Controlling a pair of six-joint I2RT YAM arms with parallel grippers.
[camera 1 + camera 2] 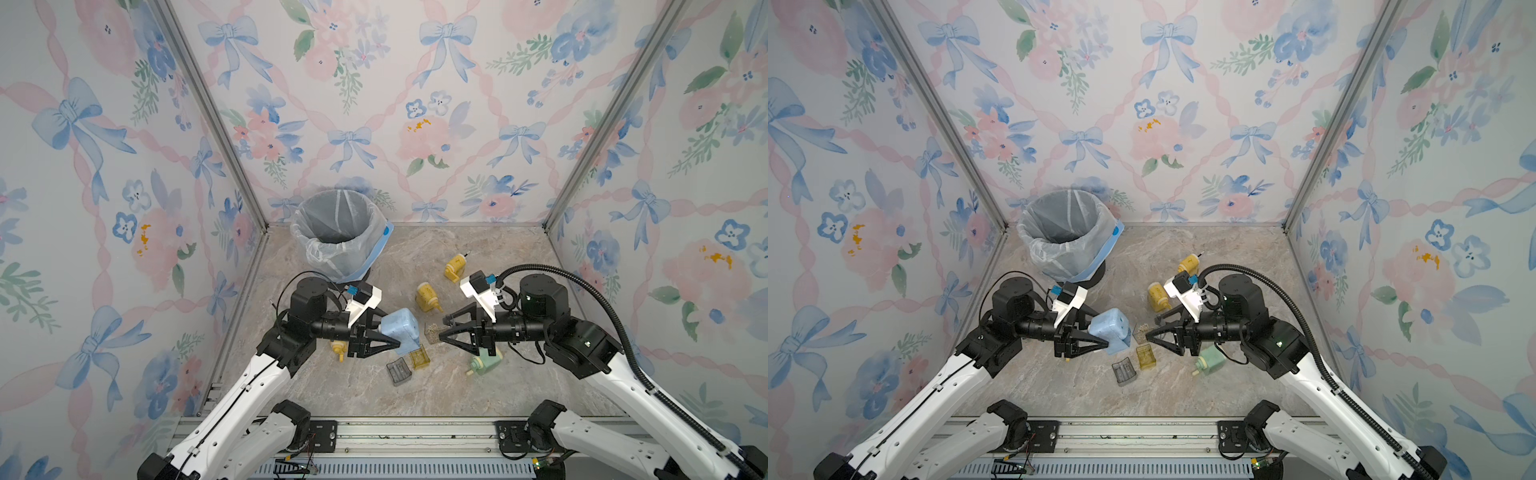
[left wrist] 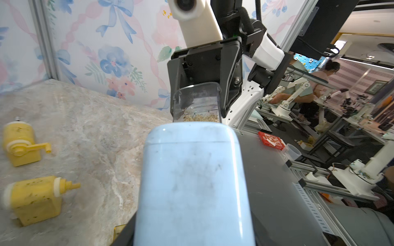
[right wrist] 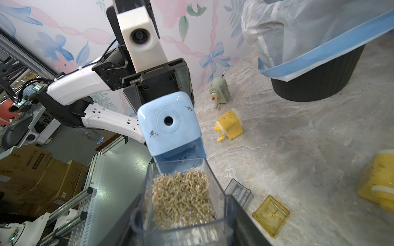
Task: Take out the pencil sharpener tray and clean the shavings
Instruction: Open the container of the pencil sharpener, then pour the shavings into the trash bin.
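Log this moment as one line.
left gripper: shut on blue sharpener | right gripper: shut on clear tray | shavings: in tray | bin: not reached

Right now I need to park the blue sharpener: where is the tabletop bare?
Bare: back right corner, past the far yellow sharpener; front strip between grey tray and rail. Crowded: the middle, around the blue sharpener and yellow tray.

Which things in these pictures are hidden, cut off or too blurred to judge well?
- Bottom of the grey, plastic-lined waste bin: both top views, dark shadow inside.
- Small yellow hand-crank pencil sharpener: top view, mostly under the left gripper.
- Left gripper's contact: left wrist view, covered by the light blue plastic pencil sharpener it holds.
- Another yellow sharpener: right wrist view, blurred, cut by the edge.
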